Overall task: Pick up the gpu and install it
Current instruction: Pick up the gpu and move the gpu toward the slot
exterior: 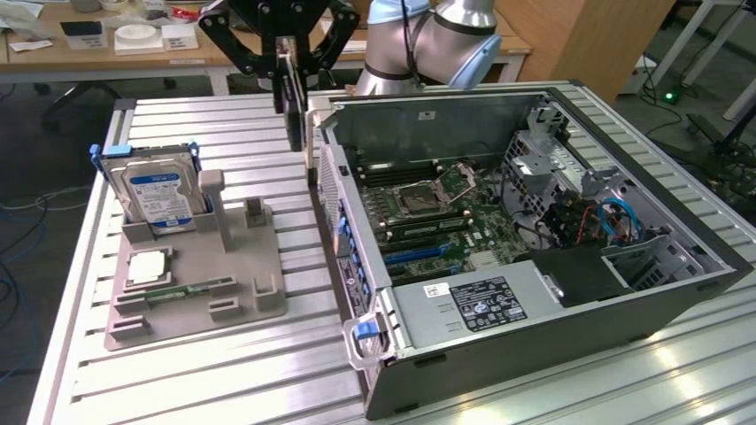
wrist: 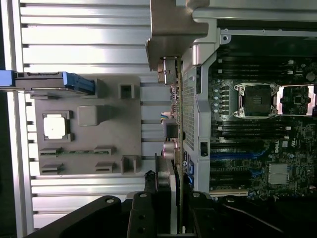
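Observation:
I hold the gpu [exterior: 289, 106] edge-on and upright, a thin dark card hanging from my gripper [exterior: 287, 64], which is shut on it. It hangs above the table at the far corner of the open computer case [exterior: 661, 177], just outside the case's wall on the exterior view's left. In the wrist view the gpu [wrist: 174, 124] runs as a narrow strip from my gripper [wrist: 173, 201] out to its pale metal bracket [wrist: 171, 29]. It lies along the case wall, beside the motherboard [wrist: 257, 124]. Blue expansion slots [wrist: 233, 154] lie bare on the board.
A grey parts holder [exterior: 225, 301] stands on the slatted table at the exterior view's left. It carries a blue-labelled hard drive [exterior: 154, 190], a square processor [exterior: 148, 266] and a green memory stick [exterior: 183, 290]. Inside the case are a power supply [exterior: 473, 305] and cables [exterior: 614, 221].

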`<state>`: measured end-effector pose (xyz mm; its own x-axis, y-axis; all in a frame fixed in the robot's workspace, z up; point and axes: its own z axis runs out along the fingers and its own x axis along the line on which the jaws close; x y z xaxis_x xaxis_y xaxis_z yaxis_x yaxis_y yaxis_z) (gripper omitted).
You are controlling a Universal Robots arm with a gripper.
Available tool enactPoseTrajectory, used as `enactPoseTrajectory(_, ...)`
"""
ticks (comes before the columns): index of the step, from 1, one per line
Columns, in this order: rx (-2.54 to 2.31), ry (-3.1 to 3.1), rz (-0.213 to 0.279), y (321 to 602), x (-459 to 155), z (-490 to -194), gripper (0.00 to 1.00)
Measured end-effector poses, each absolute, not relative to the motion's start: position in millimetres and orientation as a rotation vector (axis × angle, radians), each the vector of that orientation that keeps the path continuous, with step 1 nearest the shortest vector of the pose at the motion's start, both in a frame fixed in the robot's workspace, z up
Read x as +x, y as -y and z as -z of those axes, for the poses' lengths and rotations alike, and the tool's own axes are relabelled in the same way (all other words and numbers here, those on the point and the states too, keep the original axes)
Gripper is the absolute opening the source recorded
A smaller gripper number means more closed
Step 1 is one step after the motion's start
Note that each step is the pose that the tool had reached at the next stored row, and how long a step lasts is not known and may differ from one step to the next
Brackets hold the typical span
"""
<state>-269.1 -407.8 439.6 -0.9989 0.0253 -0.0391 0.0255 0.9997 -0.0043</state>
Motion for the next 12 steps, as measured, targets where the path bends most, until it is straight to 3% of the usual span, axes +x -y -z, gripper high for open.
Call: enactPoseTrajectory(12, 0.039, -3.102, 0.007, 407.9, -256.0, -439.5, 0.28)
